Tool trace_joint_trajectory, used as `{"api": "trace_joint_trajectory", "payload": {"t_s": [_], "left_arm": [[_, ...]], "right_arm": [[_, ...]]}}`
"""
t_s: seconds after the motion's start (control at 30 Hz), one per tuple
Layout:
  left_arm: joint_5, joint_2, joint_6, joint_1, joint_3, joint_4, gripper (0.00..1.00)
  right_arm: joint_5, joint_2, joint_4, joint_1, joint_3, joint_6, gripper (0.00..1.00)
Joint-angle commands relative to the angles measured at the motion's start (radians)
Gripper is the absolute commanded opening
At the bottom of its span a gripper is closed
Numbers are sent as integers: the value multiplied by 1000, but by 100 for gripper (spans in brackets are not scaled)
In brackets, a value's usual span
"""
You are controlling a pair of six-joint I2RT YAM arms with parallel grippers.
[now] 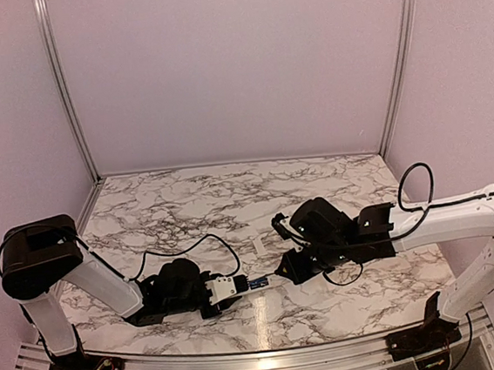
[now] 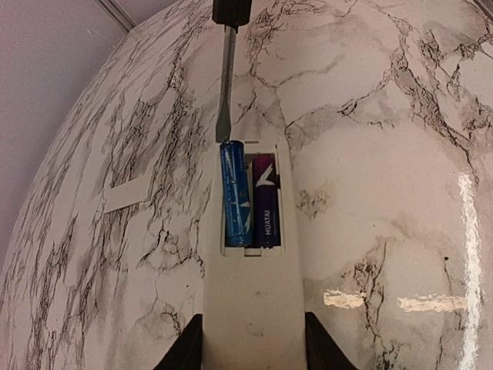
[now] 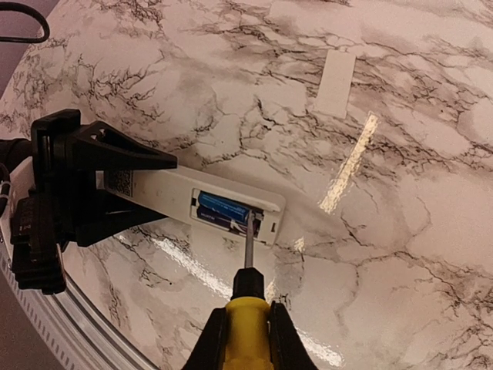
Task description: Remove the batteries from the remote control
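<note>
The remote control (image 2: 254, 301) is a long white bar lying on the marble with its battery bay open upward. My left gripper (image 2: 254, 347) is shut on its near end. Two batteries lie side by side in the bay, a blue one (image 2: 235, 193) and a purple one (image 2: 266, 202). My right gripper (image 3: 246, 339) is shut on a yellow-handled screwdriver (image 3: 248, 327). Its metal tip (image 2: 224, 127) touches the far end of the blue battery, which looks slightly lifted there. From above, the two grippers face each other across the remote (image 1: 255, 282).
The small flat white cover piece (image 1: 260, 245) lies on the marble just beyond the remote, and shows in the wrist views too (image 2: 127, 194) (image 3: 336, 72). A black cable (image 1: 191, 243) loops over the table behind the left arm. The table's metal edge (image 3: 46, 331) runs close by.
</note>
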Motion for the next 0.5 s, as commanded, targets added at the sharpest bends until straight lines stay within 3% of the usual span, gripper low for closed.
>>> {"api": "trace_joint_trajectory", "payload": {"t_s": [0.0,0.47], "left_arm": [[-9,28,8,-7,26,-8,0],[-14,20,4,-7,24,-5,0]], "right_arm": [[-79,-21,69,41,58,10,0],[-60,-25,59,62,41,32,0]]}}
